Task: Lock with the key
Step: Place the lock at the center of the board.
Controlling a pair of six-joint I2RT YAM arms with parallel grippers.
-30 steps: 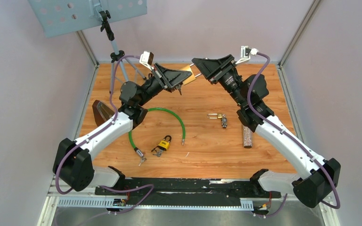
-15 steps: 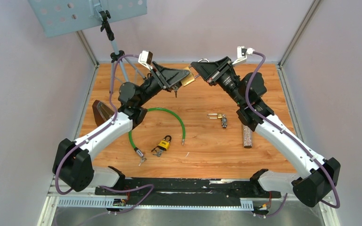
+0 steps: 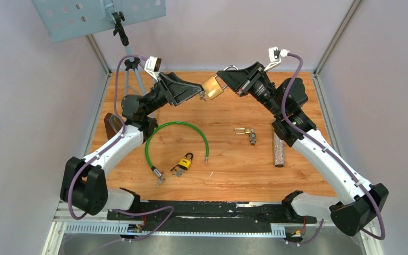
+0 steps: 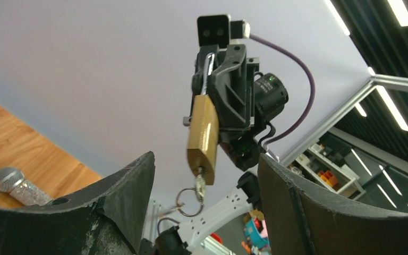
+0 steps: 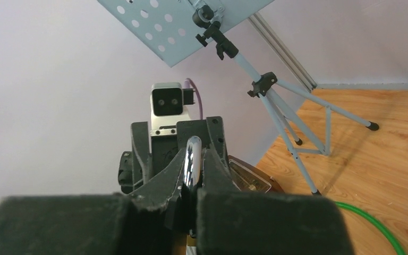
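Since a second ago the left gripper (image 3: 198,94) has opened wide and drawn back — the brass padlock (image 3: 212,87) hangs above the surface's (image 3: 234,159) far edge, shackle (image 5: 193,154) pinched in the right gripper (image 3: 226,83), key (image 4: 200,185) in its keyhole. Regrip that key squarely before turning.

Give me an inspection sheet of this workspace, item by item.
Surface: wooden table, no spills seen.
Job's things: brass padlock held aloft by its shackle; key in its keyhole, ring dangling.
Clutter: green cable lock, yellow padlock, small padlock, glitter microphone, all on the table.
Grippers: right gripper shut on the shackle; left gripper open, close to the key.
Cables: purple cables along both arms, no snag seen.
Surroundings: tripod stand at the far left; plain walls.
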